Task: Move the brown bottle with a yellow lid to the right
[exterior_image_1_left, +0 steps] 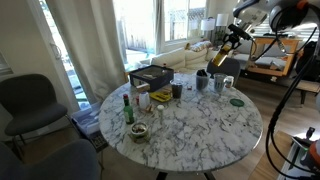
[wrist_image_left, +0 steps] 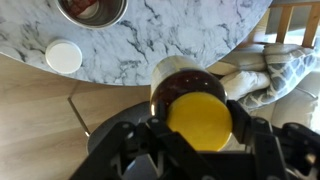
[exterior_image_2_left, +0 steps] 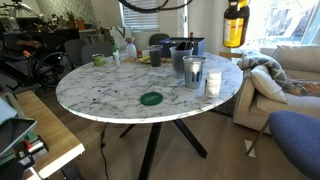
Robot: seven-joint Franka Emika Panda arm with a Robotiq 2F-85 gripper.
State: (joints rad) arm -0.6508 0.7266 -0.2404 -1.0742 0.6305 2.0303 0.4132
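- your pincer (wrist_image_left: pixel 200 128) was clamped on the top of the brown bottle with a yellow lid (exterior_image_2_left: pixel 234 27). in the wrist view its fingers (wrist_image_left: pixel 128 142) pressed in on both sides of the lid.
- you had the bottle tilted in the air, well above the worktop (exterior_image_2_left: pixel 110 95) and touching nothing on it.
- in the wrist view the bottle hung past the worktop's curved rim. under it were wood floor (wrist_image_left: pixel 40 120) and a crumpled blanket (wrist_image_left: pixel 270 70), not marble.
- in an exterior view the things nearest that rim were a white lidded container and a metal cup (exterior_image_2_left: pixel 192 70), standing just beside each other. the bottle was higher than both and out beyond them.
- a green coaster (exterior_image_2_left: pixel 151 98) lay alone on a broad bare stretch of marble, well apart from the white container and the metal cup.
- the crowded part of the worktop was elsewhere: a dark blue box (exterior_image_1_left: pixel 150 75), a green bottle (exterior_image_1_left: pixel 127 105) and a small bowl (exterior_image_1_left: pixel 138 131) stood together toward the opposite side.
- a sofa (exterior_image_2_left: pixel 285 65) sat close to the rim below the bottle, so the room off that edge was tight low down and open up where you held the bottle.
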